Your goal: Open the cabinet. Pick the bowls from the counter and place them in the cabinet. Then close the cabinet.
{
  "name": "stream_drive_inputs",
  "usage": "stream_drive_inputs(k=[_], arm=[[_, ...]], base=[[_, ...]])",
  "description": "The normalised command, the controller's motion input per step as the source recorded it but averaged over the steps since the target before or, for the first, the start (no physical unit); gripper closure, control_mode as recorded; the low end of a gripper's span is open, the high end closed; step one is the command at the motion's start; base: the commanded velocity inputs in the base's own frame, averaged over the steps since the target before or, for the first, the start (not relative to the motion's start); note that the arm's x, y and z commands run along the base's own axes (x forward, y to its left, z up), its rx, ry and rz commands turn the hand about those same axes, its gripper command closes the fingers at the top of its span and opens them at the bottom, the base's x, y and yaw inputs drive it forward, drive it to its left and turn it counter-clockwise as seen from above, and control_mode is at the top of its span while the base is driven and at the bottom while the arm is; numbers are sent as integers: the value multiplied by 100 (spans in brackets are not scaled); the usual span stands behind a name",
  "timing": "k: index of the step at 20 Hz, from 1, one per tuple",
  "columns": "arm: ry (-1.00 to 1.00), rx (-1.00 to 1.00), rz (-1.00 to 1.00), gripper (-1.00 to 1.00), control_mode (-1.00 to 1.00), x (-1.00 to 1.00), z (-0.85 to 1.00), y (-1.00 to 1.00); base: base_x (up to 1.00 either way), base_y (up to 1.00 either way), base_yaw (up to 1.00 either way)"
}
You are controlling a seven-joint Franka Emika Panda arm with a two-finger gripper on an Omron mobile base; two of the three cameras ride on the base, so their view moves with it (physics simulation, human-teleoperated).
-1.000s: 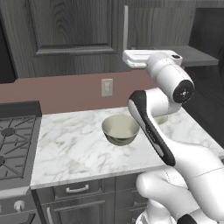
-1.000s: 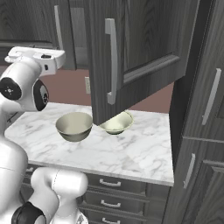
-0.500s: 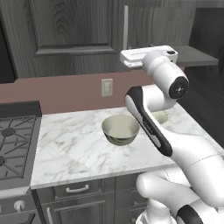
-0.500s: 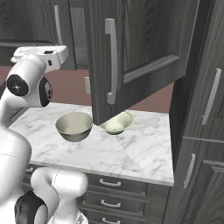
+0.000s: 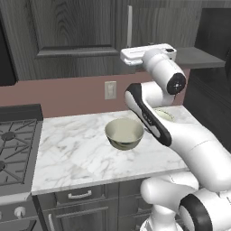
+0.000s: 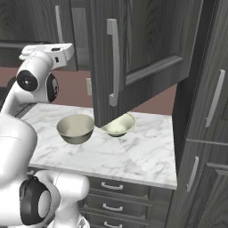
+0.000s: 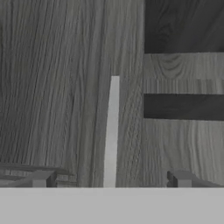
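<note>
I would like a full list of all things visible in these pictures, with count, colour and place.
cabinet: one, dark grey wood grain, on the wall; right door swung open, left door shut.
bar handles: two, silver, vertical, one per door.
bowls: two, cream-green inside; deeper one mid-counter, shallower one beside it, below the open door.
counter: one, white marble with grey veins.
stove: one, black, left of the counter.
wall outlet: one, pale, on the pink backsplash.
drawers: dark grey, under the counter.
pincer: one, open, facing the left door's handle.
</note>
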Motion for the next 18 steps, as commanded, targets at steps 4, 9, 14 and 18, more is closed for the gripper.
stream_drive_inputs(k=[4, 9, 14, 18], arm=[[0, 0, 0, -100, -100, 26, 0, 24], [0, 0, 0, -100, -100, 20, 0, 17], [0, 0, 0, -100, -100, 15, 0, 0], [0, 0, 0, -100, -100, 11, 0, 0]], base=[[0, 0, 0], [0, 0, 0], [0, 0, 0], [0, 0, 0]])
